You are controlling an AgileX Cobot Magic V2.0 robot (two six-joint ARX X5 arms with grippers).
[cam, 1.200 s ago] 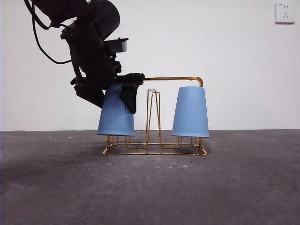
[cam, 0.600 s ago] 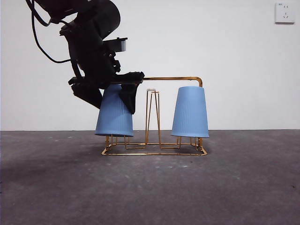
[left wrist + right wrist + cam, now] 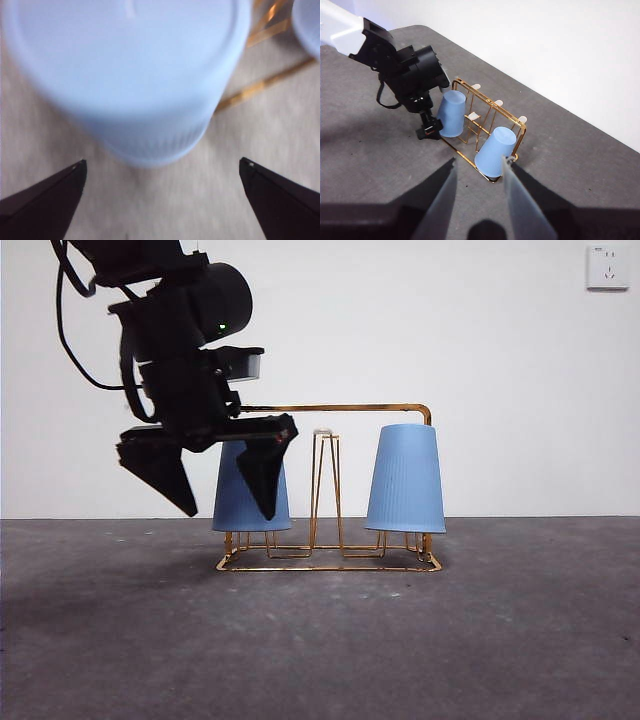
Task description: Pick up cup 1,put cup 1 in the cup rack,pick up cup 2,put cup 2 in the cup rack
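Looks basically finished: both cups sit upside down on the gold cup rack (image 3: 330,540). The left tool (image 3: 225,485) has its jaws spread, with cup 2 (image 3: 250,495) just between and behind them, untouched. Cup 1 (image 3: 405,480) is further off; right tool (image 3: 479,192) waits, jaws apart.

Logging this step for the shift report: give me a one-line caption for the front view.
Left tool open around the left blue cup, which sits inverted on the gold cup rack beside the right blue cup.

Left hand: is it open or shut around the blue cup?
Open. The left hand has its jaws spread wide, clear of the cup, which sits upturned on the cup rack.
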